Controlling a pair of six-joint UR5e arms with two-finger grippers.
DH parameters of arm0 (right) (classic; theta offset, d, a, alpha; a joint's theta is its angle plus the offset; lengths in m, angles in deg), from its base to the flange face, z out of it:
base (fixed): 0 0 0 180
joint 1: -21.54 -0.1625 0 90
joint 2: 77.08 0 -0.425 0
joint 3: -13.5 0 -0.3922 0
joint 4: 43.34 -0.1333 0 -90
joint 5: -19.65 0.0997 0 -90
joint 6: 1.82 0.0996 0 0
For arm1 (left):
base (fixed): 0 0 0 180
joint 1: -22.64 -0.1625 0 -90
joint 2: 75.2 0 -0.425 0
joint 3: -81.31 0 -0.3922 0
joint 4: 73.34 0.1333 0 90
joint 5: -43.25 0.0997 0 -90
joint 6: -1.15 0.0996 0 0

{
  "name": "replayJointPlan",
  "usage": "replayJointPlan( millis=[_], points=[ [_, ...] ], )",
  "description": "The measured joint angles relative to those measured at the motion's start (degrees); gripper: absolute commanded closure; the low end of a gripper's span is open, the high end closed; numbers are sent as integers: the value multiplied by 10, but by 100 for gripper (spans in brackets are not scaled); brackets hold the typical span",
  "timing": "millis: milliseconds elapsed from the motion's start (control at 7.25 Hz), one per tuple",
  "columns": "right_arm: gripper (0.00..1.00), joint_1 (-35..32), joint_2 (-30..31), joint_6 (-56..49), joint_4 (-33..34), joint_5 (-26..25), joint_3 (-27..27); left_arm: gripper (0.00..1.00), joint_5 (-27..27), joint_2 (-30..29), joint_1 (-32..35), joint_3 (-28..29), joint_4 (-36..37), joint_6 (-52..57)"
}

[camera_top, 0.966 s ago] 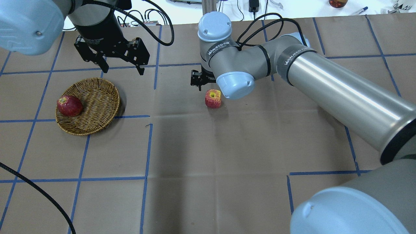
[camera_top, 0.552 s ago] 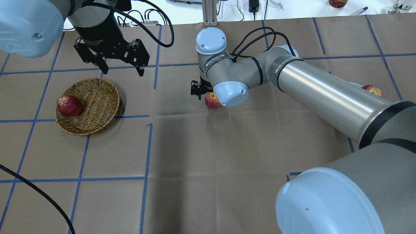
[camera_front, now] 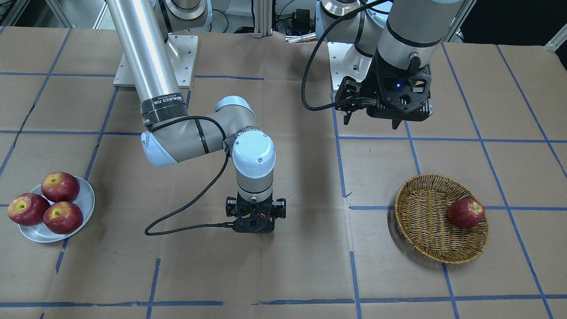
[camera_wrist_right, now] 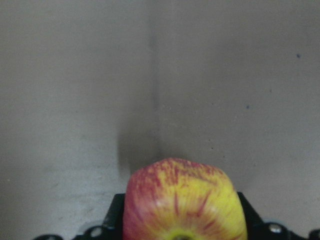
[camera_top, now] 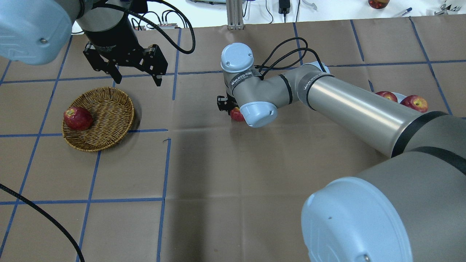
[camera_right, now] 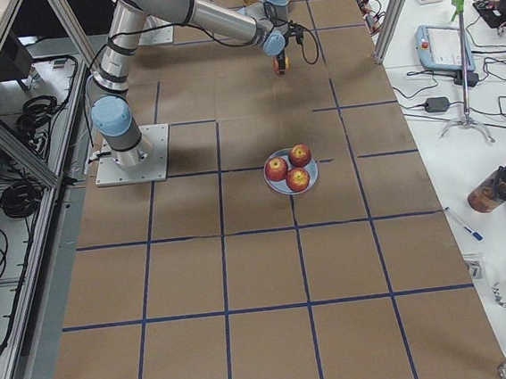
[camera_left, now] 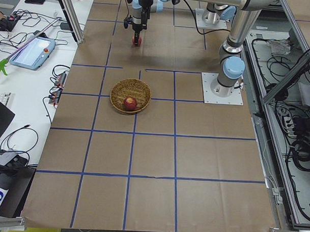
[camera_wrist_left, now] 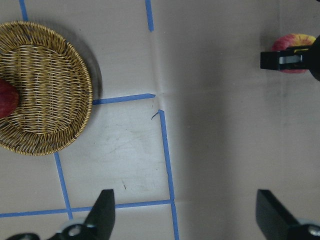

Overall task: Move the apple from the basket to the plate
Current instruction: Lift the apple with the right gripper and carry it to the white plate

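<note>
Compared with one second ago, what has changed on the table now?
The right gripper came down around the apple, its jaws now at either side; whether it grips, I cannot tell. The left gripper, the basket and its dark apple stayed.

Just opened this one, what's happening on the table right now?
The right claw is low at the table, its jaws either side of the yellow-patched apple, which rests there between basket and plate; a firm grip cannot be confirmed. The left claw hangs open in the air near the basket, which holds one dark apple. The plate carries three apples.
</note>
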Motion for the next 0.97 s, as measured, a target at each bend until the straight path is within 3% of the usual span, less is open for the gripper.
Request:
replayJointPlan(
  millis=[276, 552, 966],
  points=[
    [60, 6, 20, -2, -3, -2, 10, 1, -1, -1, 0, 0, 0, 0],
    [60, 36, 78, -28, -58, -7, 18, 1, 0, 0, 0, 0, 0, 0],
    [60, 172, 185, -190, -155, -16, -16, 1, 0, 0, 0, 0, 0, 0]
  ],
)
